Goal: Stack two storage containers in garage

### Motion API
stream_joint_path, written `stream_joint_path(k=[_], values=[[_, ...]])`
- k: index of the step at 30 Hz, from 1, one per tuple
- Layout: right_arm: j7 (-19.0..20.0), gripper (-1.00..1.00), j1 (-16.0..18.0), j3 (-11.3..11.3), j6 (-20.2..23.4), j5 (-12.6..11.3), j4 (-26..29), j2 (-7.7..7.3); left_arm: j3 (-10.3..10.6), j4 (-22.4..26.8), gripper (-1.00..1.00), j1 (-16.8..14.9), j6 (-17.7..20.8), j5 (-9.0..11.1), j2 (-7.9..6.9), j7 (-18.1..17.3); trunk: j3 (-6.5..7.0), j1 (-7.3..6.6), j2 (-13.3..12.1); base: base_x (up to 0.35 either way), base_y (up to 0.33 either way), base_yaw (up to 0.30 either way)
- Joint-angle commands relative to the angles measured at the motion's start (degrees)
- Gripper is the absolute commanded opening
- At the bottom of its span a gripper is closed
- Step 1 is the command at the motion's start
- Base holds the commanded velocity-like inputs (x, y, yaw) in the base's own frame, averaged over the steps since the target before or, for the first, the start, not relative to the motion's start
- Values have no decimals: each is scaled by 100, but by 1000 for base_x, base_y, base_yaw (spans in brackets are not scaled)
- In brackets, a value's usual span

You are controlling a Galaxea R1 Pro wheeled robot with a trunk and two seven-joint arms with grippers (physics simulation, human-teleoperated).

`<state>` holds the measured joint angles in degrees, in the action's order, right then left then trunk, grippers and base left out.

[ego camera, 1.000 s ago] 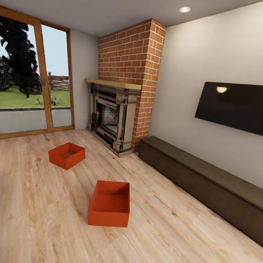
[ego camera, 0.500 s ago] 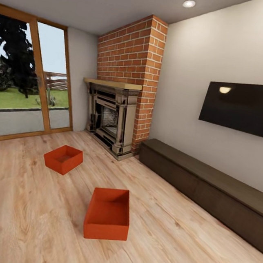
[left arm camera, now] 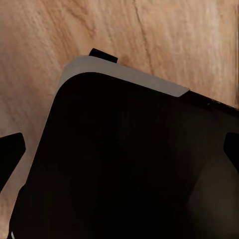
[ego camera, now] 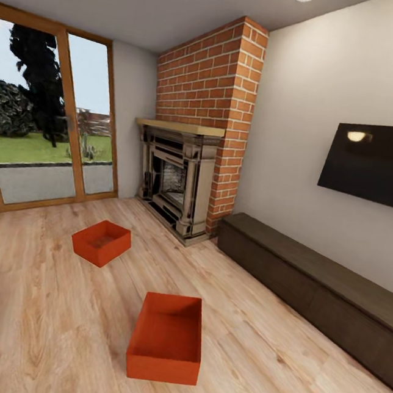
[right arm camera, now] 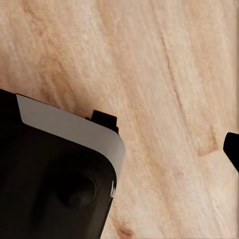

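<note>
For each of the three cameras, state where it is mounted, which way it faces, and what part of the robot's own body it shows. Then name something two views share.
Head view: on the robot's head, facing forward and down into the living room at the near storage container, the far storage container and the fireplace.
Left wrist view: on the left arm, facing down at a dark rounded part of the robot's body.
Right wrist view: on the right arm, facing down, with a similar dark part at one side.
Shared: all three show the light wood plank floor.
</note>
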<state>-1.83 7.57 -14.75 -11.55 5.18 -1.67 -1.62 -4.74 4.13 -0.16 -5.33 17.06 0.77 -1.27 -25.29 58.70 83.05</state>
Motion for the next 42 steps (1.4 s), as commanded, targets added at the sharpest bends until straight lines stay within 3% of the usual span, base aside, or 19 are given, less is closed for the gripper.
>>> stream_joint_path(k=[1, 42], values=[[-19, 100, 8, 0, -29, 56, -18, -1, -44, 0, 100, -2, -12, 4, 2, -13, -6, 3, 3, 322, 0, 1], [-19, 100, 8, -11, -31, 97, -18, -22, -49, 0, 100, -2, -82, 22, 2, -13, -6, 3, 3, 322, 0, 0]])
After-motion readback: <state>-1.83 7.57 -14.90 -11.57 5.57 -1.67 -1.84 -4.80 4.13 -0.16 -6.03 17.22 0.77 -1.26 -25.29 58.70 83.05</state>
